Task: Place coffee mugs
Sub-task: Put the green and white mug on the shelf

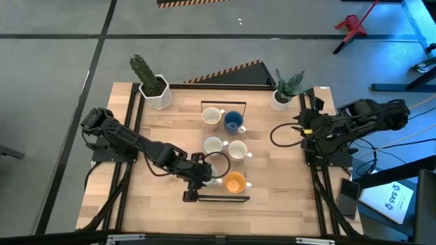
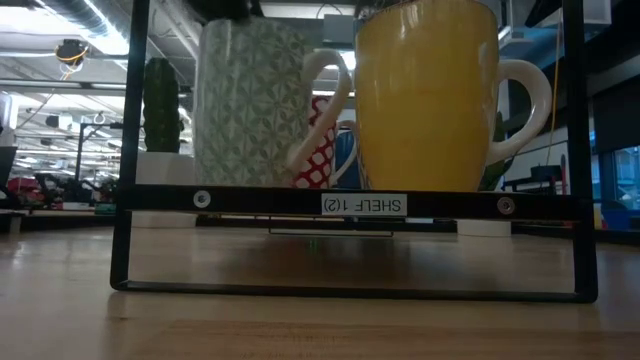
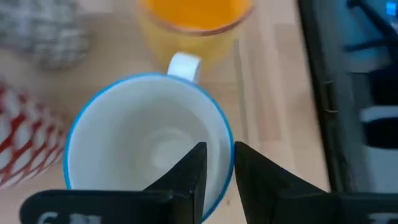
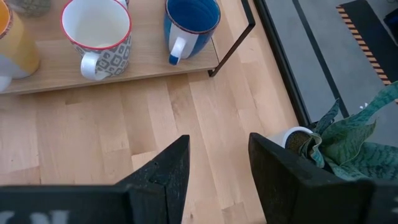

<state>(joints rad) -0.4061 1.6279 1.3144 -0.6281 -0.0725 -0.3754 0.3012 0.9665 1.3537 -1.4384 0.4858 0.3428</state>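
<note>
Mug with the blue rim sits on the shelf beside the orange mug, its wall standing between the left gripper fingers' part-open jaws, so any move should be gentle, lifting straight up without nudging neighbours; the right gripper waits, jaws apart, near the plant.

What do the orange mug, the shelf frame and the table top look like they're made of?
Orange mug: likely glazed ceramic, going by its smooth glossy wall and white handle.
Shelf frame: looks like thin black-painted metal bar, with screws showing; the material is a guess.
Table top: light wood planks, with visible grain and seams.
</note>
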